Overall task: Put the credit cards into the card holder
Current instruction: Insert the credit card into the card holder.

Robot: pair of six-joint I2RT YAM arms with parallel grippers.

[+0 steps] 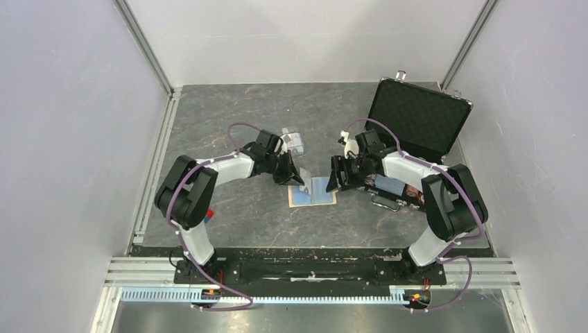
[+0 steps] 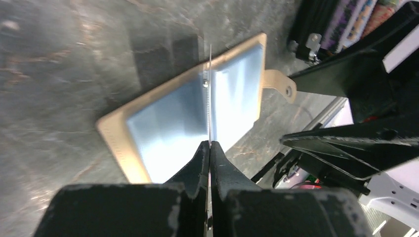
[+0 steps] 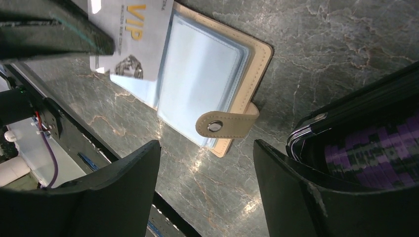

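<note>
The card holder [image 1: 313, 193] lies open on the table, tan with light blue pockets [image 2: 168, 123], and its snap tab [image 3: 226, 124] points toward the right arm. My left gripper [image 1: 297, 176] is shut on a credit card [image 3: 134, 34] printed "VIP". It holds the card on edge over the holder's middle fold, and the card shows as a thin line [image 2: 209, 94] in the left wrist view. I cannot tell whether its lower edge is inside a pocket. Another pale credit card [image 1: 292, 143] lies on the table behind the left arm. My right gripper [image 3: 205, 148] hangs open and empty just right of the holder.
An open black case [image 1: 418, 116] stands at the back right. Its base with poker chips [image 3: 368, 148] sits close beside my right gripper's finger. A small red and blue block [image 1: 210, 216] lies near the left arm's base. White walls enclose the table.
</note>
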